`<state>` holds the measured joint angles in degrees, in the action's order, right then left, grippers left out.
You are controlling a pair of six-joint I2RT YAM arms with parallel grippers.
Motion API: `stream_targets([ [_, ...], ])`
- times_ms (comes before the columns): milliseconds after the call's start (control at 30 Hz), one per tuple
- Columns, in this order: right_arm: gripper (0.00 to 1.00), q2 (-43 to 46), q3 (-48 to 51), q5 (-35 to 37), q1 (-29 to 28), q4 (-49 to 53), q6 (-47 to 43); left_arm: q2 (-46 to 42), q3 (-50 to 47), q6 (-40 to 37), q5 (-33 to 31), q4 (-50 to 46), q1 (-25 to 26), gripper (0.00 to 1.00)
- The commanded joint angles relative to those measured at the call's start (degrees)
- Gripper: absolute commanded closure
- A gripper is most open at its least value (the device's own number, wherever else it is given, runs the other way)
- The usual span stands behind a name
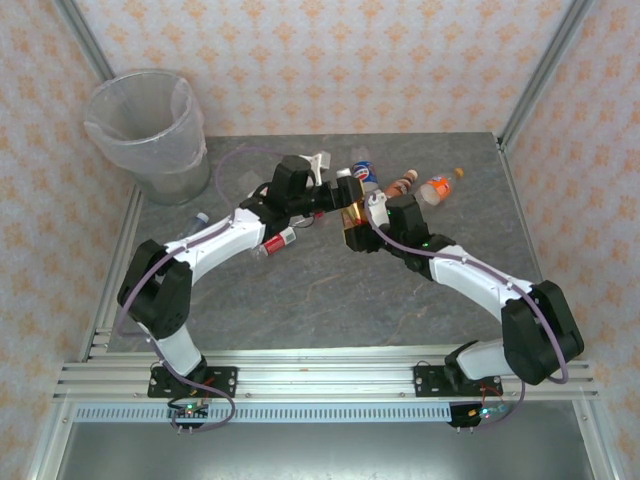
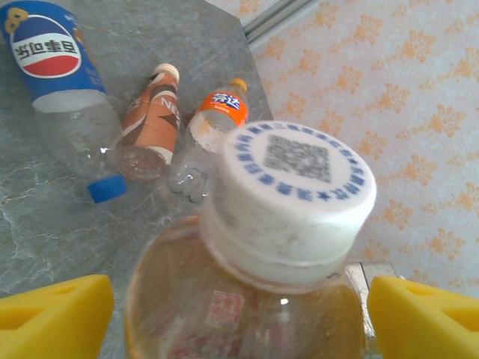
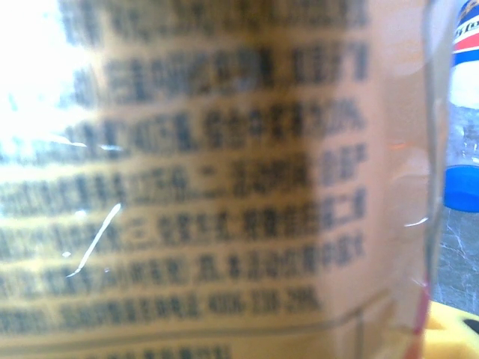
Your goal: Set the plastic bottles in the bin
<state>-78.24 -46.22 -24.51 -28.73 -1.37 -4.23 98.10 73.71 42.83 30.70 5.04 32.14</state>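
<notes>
My right gripper (image 1: 354,222) is shut on a clear bottle with a yellow label (image 1: 349,212), held above the table's middle; its printed label (image 3: 209,179) is pressed close to the right wrist camera. The same bottle's white cap (image 2: 292,198) faces the left wrist camera. My left gripper (image 2: 239,310) is open, with a yellow finger (image 2: 52,314) on each side of the bottle's shoulder. A blue-labelled bottle (image 2: 52,60), a brown one (image 2: 153,120) and an orange one (image 2: 217,112) lie beyond it. The bin (image 1: 140,125) stands at the far left corner.
A red-labelled bottle (image 1: 279,240) lies under the left forearm, and a small blue cap (image 1: 201,215) shows beside that arm. The two arms meet at the table's centre. Aluminium frame posts and patterned walls bound the table behind and on both sides.
</notes>
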Motion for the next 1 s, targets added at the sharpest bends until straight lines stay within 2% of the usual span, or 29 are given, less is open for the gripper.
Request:
stream_targets([
  [0,0.57,0.30,-3.03,-1.59,-0.10,-2.35,1.14,1.23,3.25,-4.17,2.69,-5.10,0.29,0.15],
  [200,0.57,-0.86,-5.29,-3.04,-0.13,-1.60,1.49,3.28,8.70,-13.12,4.19,-18.98,0.42,0.24],
  [500,0.54,-0.19,-4.15,-3.88,-0.16,-4.41,3.09,2.68,7.41,-12.53,2.44,-16.05,0.37,0.39],
  [800,0.29,0.52,-2.73,-2.18,-0.17,-6.20,4.09,0.69,6.82,-11.34,-0.04,-14.19,-0.61,0.48],
  [967,0.20,0.87,-2.09,-0.96,-0.13,-6.44,4.22,0.52,5.62,-8.43,1.29,-11.04,-2.19,0.52],
])
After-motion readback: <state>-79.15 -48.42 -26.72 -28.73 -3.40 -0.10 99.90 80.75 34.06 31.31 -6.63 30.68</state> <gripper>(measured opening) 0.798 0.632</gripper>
